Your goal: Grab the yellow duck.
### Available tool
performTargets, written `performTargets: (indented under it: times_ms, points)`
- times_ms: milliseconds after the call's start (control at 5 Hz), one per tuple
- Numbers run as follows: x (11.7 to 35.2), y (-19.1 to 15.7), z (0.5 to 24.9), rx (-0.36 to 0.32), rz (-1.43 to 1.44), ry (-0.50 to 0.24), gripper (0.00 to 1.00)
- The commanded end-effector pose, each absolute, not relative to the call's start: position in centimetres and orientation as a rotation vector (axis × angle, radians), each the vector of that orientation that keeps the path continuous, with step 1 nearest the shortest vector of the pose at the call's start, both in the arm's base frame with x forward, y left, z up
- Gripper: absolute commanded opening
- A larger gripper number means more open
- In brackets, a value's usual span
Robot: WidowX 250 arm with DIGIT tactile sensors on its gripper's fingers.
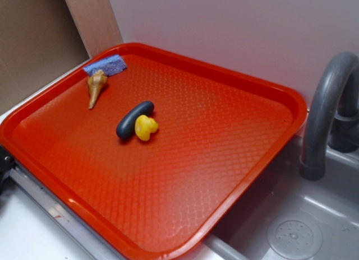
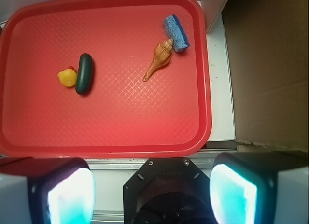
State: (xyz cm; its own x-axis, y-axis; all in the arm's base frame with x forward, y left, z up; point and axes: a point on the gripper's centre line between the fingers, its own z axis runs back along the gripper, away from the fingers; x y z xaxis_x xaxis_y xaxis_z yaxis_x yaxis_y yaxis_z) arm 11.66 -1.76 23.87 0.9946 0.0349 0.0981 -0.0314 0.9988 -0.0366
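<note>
The yellow duck (image 1: 146, 127) (image 2: 67, 77) lies on the red tray (image 1: 224, 159) (image 2: 125, 118), touching the dark grey-blue capsule (image 1: 134, 119) (image 2: 85, 73) beside it. In the wrist view the duck is at the tray's left, far ahead of my gripper (image 2: 152, 192). The gripper is open and empty, its two pads (image 2: 70, 195) wide apart, held high above the tray's near edge over the robot base. The gripper does not show in the exterior view.
A tan seashell (image 1: 96, 86) (image 2: 158, 61) and a blue sponge (image 1: 106, 65) (image 2: 175, 33) lie near one tray corner. A grey sink with a faucet (image 1: 325, 114) borders the tray. A cardboard wall (image 2: 270, 64) stands on the far side.
</note>
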Motion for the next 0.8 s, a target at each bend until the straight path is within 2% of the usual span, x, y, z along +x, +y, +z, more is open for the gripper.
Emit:
performTargets:
  times_ms: [0,200,600]
  points:
    - [11.7,-1.8,23.9,-0.035,0.033,-0.099,1.00]
    - [16.7,-4.0,22.1,0.007,-0.126,-0.126,1.00]
    - [25.6,-10.7,17.1,-0.008,-0.461,-0.169,1.00]
